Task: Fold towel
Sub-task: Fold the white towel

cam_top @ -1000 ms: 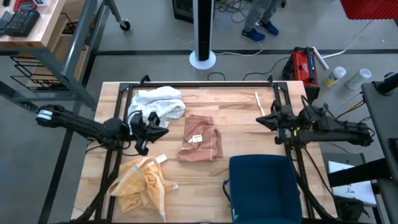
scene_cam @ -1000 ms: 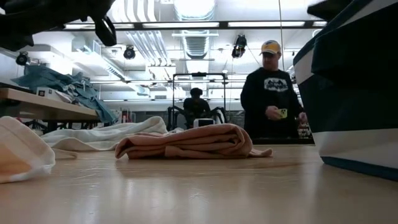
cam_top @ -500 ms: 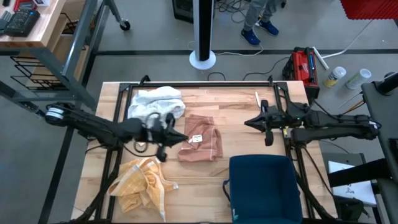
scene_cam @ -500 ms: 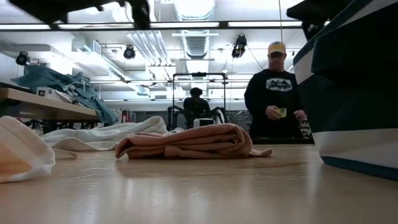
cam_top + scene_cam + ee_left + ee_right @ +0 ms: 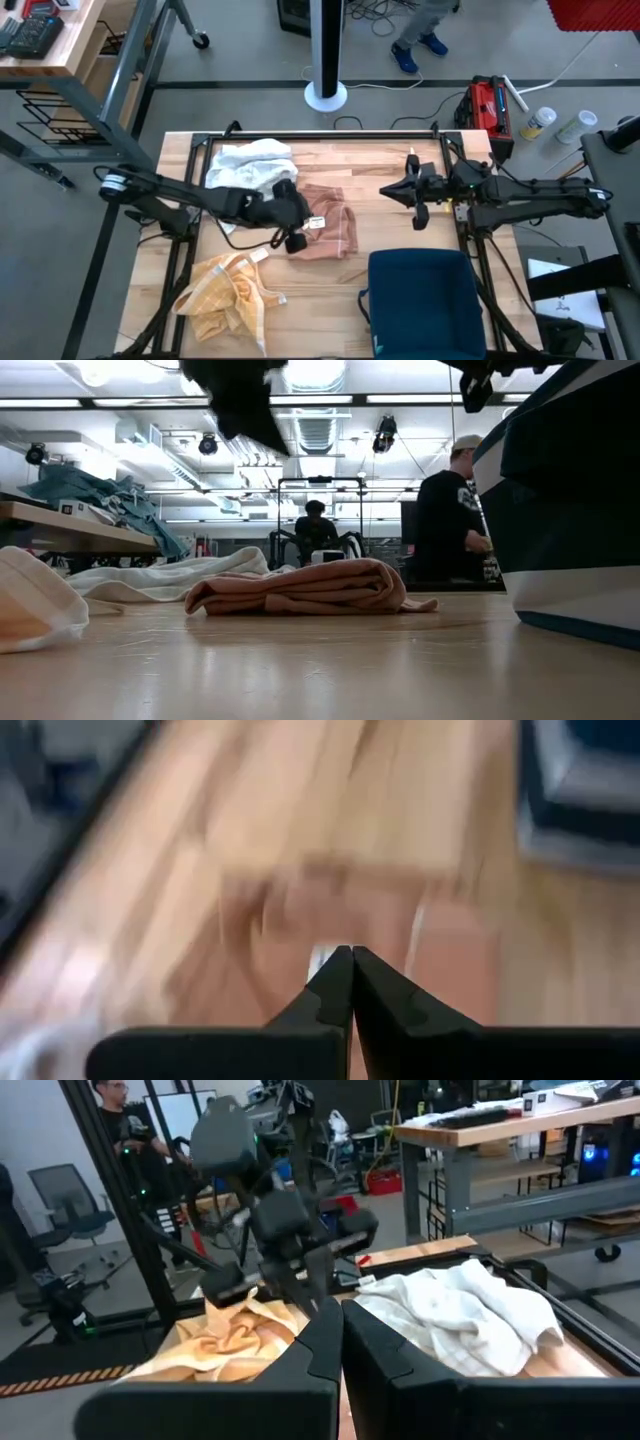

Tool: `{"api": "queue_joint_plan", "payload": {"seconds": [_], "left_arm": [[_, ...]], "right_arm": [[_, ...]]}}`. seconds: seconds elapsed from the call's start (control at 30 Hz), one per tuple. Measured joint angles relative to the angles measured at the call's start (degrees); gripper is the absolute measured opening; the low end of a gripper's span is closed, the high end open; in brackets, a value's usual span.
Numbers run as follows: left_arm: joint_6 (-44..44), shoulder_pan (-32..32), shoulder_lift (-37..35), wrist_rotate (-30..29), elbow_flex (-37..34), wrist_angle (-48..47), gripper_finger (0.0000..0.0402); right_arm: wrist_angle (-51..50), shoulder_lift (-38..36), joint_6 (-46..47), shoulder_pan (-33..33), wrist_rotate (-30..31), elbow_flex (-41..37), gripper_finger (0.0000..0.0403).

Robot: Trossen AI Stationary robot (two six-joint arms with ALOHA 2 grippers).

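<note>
while both end effectors are pinched together | left end effector (image 5: 296, 232) over pink towel (image 5: 330, 232) | blue bin (image 5: 425, 300) near

White cloth (image 5: 255, 165) heaped on the table (image 5: 390, 160) just beyond the jaws of the left gripper (image 5: 296, 238); yellow checked cloth (image 5: 228, 295) crumpled near them, toward the front edge. Dark blue bin (image 5: 425, 300) near the jaws of the right gripper (image 5: 395, 192); red toolbox (image 5: 488, 105) on the floor, well apart.

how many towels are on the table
3: a white towel at the far left, a pink towel mid-table, and a yellow towel at the near left. The blue bin could hide more.
</note>
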Motion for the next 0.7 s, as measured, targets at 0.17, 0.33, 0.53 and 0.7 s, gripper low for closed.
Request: {"api": "queue_joint_plan", "payload": {"seconds": [0.17, 0.33, 0.53, 0.7], "left_arm": [[-5.77, 0.00, 2.01, 0.63, -0.72, -16.28, 0.0000], [-11.38, 0.33, 1.57, -2.65, -6.93, -26.16, 0.0000], [-20.33, 1.45, 1.55, -5.27, -15.91, -28.81, 0.0013], [-29.12, 4.03, 1.55, 0.40, -20.92, -28.45, 0.0047]], "right_arm": [[-0.79, 0.22, 1.31, -0.02, -6.03, 0.21, 0.0000], [-1.26, 0.00, -0.14, -0.06, -7.23, 0.19, 0.0000], [-1.29, -0.01, -1.04, -0.07, -3.84, 0.19, 0.0001], [-1.79, -0.01, -0.57, -0.33, 2.81, 1.45, 0.0022]]}}
